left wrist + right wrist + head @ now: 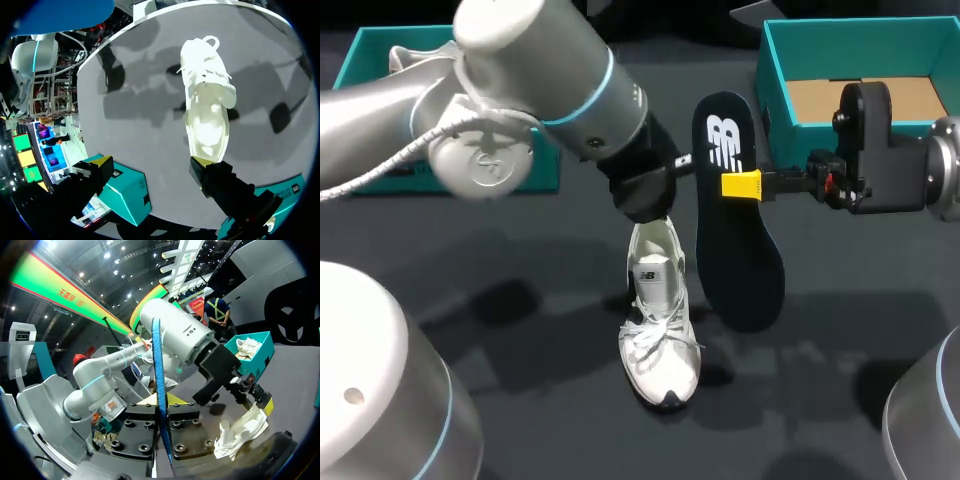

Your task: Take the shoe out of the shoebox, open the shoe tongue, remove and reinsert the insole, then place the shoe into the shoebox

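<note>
Our right claw (741, 185) pinches insole (735, 250) midair; left claw (150, 166) gapes wide at shoe (658, 340) heel. Risk we see: unheld shoe skids as insole pushes in.

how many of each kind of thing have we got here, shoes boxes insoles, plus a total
white shoes: 2, one out, one boxed
teal shoeboxes: 2
dark insole: 1, held in the right hand
total: 5
</note>
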